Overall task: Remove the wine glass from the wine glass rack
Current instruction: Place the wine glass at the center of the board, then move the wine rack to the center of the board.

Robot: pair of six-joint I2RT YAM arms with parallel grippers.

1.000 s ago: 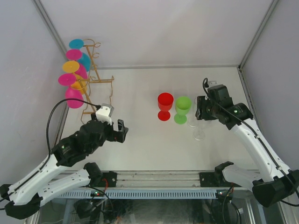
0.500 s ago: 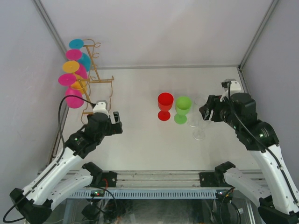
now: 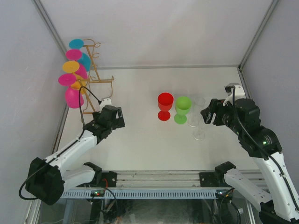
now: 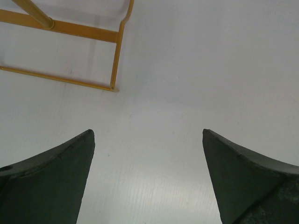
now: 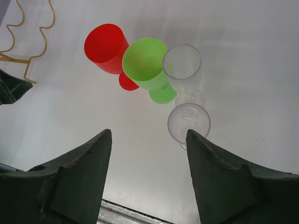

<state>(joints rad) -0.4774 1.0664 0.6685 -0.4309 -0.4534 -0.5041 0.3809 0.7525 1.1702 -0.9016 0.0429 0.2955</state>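
Observation:
The gold wire wine glass rack [image 3: 96, 71] stands at the far left of the table. Several coloured wine glasses hang from it upside down, cyan [image 3: 77, 44] at the top and magenta [image 3: 73, 96] the lowest. My left gripper [image 3: 114, 120] hovers just right of the rack's base, open and empty. In the left wrist view only the rack's base frame [image 4: 74, 31] shows, ahead of the open left gripper [image 4: 147, 134]. My right gripper [image 3: 210, 115] is open beside two clear glasses. Nothing lies between its fingers in the right wrist view [image 5: 148, 134].
A red glass [image 3: 165, 105], a green glass [image 3: 182, 109] and two clear glasses [image 3: 198, 103] [image 3: 199, 133] stand upright mid-table. In the right wrist view the near clear glass [image 5: 189, 123] sits just beyond the right finger. Enclosure walls stand close behind the rack.
My left gripper has moved down toward the rack's base. The right gripper has drawn back to the right from the clear glasses and opened wider.

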